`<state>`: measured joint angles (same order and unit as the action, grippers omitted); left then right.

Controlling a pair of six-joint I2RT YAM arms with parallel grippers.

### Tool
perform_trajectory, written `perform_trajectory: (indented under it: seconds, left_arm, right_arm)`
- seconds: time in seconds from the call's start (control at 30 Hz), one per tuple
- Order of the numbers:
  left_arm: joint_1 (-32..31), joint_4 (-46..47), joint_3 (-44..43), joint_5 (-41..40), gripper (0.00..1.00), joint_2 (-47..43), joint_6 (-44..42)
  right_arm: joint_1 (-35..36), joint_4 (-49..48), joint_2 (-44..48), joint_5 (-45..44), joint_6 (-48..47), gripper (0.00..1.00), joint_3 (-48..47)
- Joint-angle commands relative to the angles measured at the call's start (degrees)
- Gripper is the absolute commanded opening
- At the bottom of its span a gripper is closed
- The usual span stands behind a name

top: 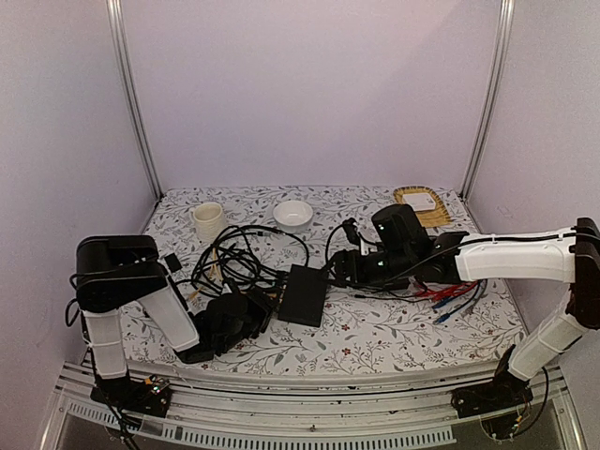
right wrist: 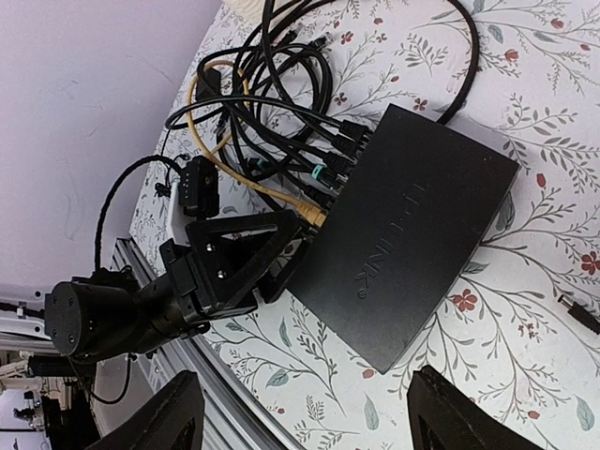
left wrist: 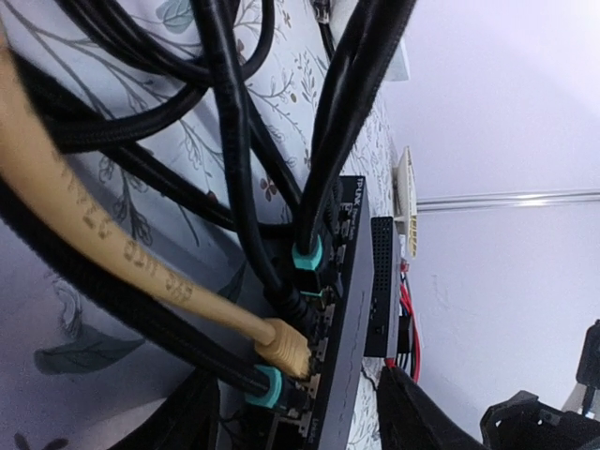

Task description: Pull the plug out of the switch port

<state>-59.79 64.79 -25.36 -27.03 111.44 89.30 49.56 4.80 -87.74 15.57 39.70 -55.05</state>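
Observation:
The switch (top: 305, 293) is a flat black box in the middle of the table, with several cables plugged into its left edge. The left wrist view shows the port row close up: a yellow plug (left wrist: 286, 347) sits between two black plugs with teal boots (left wrist: 305, 255). My left gripper (top: 251, 315) is open, with dark fingers (left wrist: 187, 417) on either side of the near end of the port row and holding nothing. My right gripper (top: 350, 269) is open above the switch (right wrist: 412, 220), with its fingertips (right wrist: 159, 417) spread wide over the table beside it.
A tangle of black and yellow cables (top: 239, 255) lies left of the switch. A cup (top: 207, 221), a white bowl (top: 293, 215) and a yellow-rimmed tray (top: 419, 202) stand at the back. Red and blue wires (top: 455, 298) lie on the right. A perforated black box (left wrist: 382, 281) sits beyond the switch.

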Motion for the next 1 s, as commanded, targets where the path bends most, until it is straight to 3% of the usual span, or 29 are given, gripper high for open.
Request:
perform_trajectory:
  seconds: [0.0,0.23,0.6,0.83,0.97]
  left_arm:
    - [-1.1,5.5,-0.34,-1.56,0.57,4.82,-0.61]
    - [-1.2,12.58,-0.91,-0.33,0.53,9.09,-3.32]
    - [0.04,14.99,-0.82,6.19,0.51,10.66,-8.76]
    - [1.37,15.44,-0.31,10.51,0.44,10.69,-11.77]
    - [2.02,16.01,-0.04,11.74,0.36,10.18,-12.99]
  right_arm:
    - [-0.08,0.19,2.35,0.06,-1.51,0.77,0.73]
    - [-0.5,0.75,3.25,0.33,-2.34,0.77,1.31]
    - [-0.64,0.15,3.58,0.42,-2.31,0.77,1.88]
    - [-0.67,-0.21,2.98,0.42,-2.38,0.77,1.37]
    - [-0.72,-0.23,2.63,0.35,-2.52,0.77,1.04]
